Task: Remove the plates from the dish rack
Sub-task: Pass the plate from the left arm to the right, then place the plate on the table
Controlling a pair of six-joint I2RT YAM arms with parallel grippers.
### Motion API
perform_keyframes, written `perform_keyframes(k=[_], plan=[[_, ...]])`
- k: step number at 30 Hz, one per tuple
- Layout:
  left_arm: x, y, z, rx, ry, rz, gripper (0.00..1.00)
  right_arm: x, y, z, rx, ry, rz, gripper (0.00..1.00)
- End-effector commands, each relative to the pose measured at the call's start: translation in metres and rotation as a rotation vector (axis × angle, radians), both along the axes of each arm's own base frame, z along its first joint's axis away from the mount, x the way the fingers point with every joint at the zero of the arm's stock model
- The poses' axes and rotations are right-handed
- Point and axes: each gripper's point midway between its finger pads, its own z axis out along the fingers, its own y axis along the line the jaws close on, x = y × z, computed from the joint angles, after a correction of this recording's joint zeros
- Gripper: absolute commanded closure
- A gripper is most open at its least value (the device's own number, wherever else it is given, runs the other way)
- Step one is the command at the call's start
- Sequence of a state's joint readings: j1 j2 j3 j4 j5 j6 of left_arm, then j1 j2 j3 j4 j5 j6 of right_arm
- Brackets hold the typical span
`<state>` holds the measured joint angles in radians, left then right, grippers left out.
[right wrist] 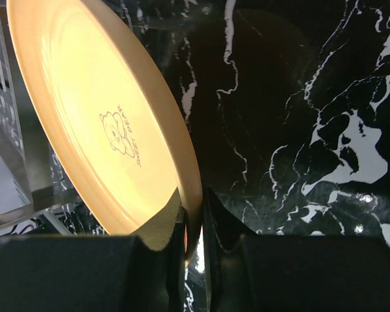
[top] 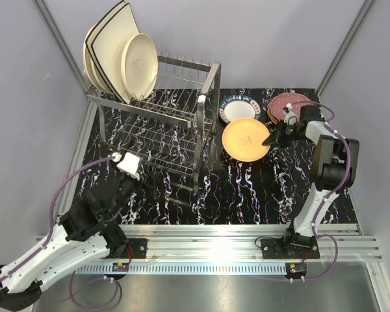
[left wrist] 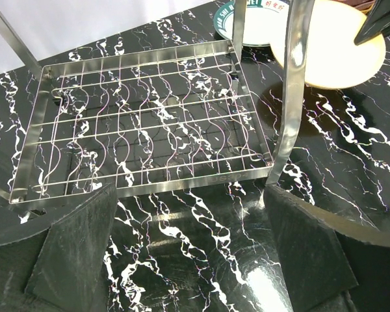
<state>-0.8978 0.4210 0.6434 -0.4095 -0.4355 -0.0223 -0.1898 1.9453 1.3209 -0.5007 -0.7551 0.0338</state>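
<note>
The right tool (top: 271, 138) is nearly closed, pinching the rim of the orange plate (top: 246, 140), which tilts over the table (top: 260, 188) just right of the dish rack (top: 182, 130). The left tool (left wrist: 188, 253) gapes wide and empty before the rack's lower tier. Cream plates (top: 117, 55) stand in the rack's far-left corner.

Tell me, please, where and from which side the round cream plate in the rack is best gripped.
Probably by its upper rim, from above: the round cream plate stands on edge in the dish rack, leaning against the square plates, so only its top edge is free.
</note>
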Motion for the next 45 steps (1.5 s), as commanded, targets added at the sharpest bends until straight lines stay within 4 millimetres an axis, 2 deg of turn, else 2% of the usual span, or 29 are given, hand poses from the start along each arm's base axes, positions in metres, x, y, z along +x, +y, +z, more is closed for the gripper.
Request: perform_keyframes(k=[1,7,16,20,21,23,24,26,27,28,33,34,35,37,38,40,41,42,44,45], plan=[[0.006,0.003,0.002,0.002,-0.022,0.032,0.02,0.021,0.004,0.005,-0.046,-0.051,0.02,0.97],[0.007,0.006,0.001,0.004,-0.022,0.044,0.02,0.028,0.014,-0.01,-0.076,-0.02,0.05,0.93],[0.007,0.006,0.002,0.002,-0.024,0.047,0.02,0.031,0.014,-0.025,-0.085,0.022,0.058,0.88],[0.007,0.006,0.001,0.004,-0.022,0.047,0.02,0.029,0.015,-0.026,-0.097,0.007,0.083,0.76],[0.007,0.006,0.001,0.004,-0.023,0.047,0.02,0.028,0.015,-0.026,-0.102,0.005,0.085,0.67],[0.007,0.006,0.002,0.002,-0.024,0.047,0.02,0.027,0.014,-0.024,-0.109,0.002,0.087,0.61],[0.007,0.006,0.002,0.001,-0.025,0.047,0.02,0.027,0.013,-0.023,-0.118,-0.006,0.09,0.51],[0.007,0.007,0.002,0.0,-0.026,0.048,0.02,0.025,0.011,-0.019,-0.131,-0.015,0.091,0.41],[0.007,0.007,0.003,-0.003,-0.028,0.05,0.02,0.025,0.01,-0.011,-0.146,-0.038,0.094,0.37],[0.007,0.008,0.004,-0.005,-0.03,0.051,0.02,0.024,0.009,-0.009,-0.155,-0.045,0.095,0.27],[0.005,0.014,0.012,-0.017,-0.064,0.057,0.01,0.017,0.002,0.024,-0.223,-0.134,0.103,0.08],[0.004,0.014,0.013,-0.019,-0.067,0.058,0.01,0.013,0.001,0.029,-0.234,-0.142,0.104,0.0],[0.004,0.015,0.015,-0.026,-0.075,0.058,0.01,0.012,-0.002,0.044,-0.263,-0.186,0.107,0.0],[0.003,0.017,0.019,-0.045,-0.087,0.063,0.01,0.005,-0.004,0.054,-0.291,-0.219,0.108,0.0],[0.003,0.017,0.022,-0.055,-0.093,0.064,0.01,0.001,-0.005,0.073,-0.31,-0.27,0.103,0.0],[0.002,0.017,0.026,-0.078,-0.1,0.064,0.01,-0.007,-0.011,0.084,-0.355,-0.311,0.096,0.0],[0.002,0.018,0.03,-0.086,-0.107,0.064,0.01,-0.012,-0.012,0.106,-0.381,-0.374,0.082,0.0],[0.002,0.017,0.032,-0.09,-0.108,0.064,0.01,-0.02,-0.017,0.105,-0.418,-0.381,0.073,0.0],[0.002,0.016,0.038,-0.124,-0.1,0.068,0.01,-0.023,-0.021,0.123,-0.456,-0.465,0.051,0.0],[0.002,0.017,0.04,-0.134,-0.094,0.074,0.01,-0.034,-0.021,0.136,-0.477,-0.522,0.046,0.0]])
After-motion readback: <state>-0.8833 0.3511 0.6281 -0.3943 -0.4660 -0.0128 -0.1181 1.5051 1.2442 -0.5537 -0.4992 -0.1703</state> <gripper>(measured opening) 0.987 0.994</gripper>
